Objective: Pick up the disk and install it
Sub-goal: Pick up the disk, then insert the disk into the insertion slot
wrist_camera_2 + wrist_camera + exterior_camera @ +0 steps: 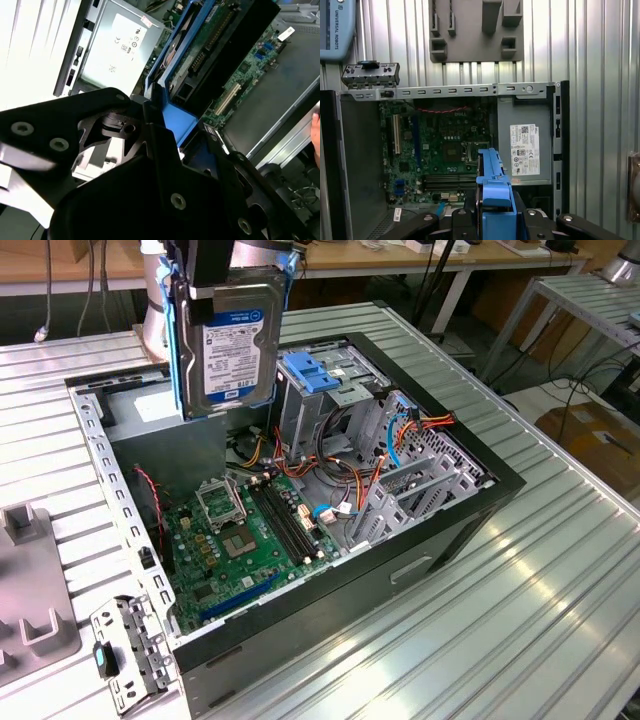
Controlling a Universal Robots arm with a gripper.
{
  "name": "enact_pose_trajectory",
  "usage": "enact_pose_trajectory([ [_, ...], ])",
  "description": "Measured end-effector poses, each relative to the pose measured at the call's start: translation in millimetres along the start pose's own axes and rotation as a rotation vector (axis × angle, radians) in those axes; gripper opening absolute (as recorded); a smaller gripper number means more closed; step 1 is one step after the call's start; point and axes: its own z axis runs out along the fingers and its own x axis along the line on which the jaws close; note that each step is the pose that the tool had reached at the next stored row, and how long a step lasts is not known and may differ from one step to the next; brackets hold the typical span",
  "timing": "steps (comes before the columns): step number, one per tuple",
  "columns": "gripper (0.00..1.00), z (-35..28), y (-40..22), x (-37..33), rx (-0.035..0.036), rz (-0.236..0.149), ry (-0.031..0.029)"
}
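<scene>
Exterior view: your end effector (pixel 228 268) gripped the disk (pixel 228 345) upright above the open computer case (pixel 420 560) on the desk (pixel 540 620). Second wrist view: black fingers (pixel 157 150) clamped its blue rail (pixel 177 120) (drive seen edge-on). First wrist view: the disk (pixel 492 185) hung over the motherboard (pixel 445 145).

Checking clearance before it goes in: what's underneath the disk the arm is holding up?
In the first wrist view, the disk hangs over the open computer case, above the green circuit board and silver power supply. The spot straight beneath it is covered.
</scene>
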Motion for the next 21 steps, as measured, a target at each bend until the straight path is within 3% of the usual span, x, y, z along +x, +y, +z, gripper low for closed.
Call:
enact_pose_trajectory([
  [4,0.37,1.4,-8.7,-0.3,0.0,0.0,0.001],
  [21,0.37,1.6,-12.4,-0.5,0.0,0.0,0.001],
])
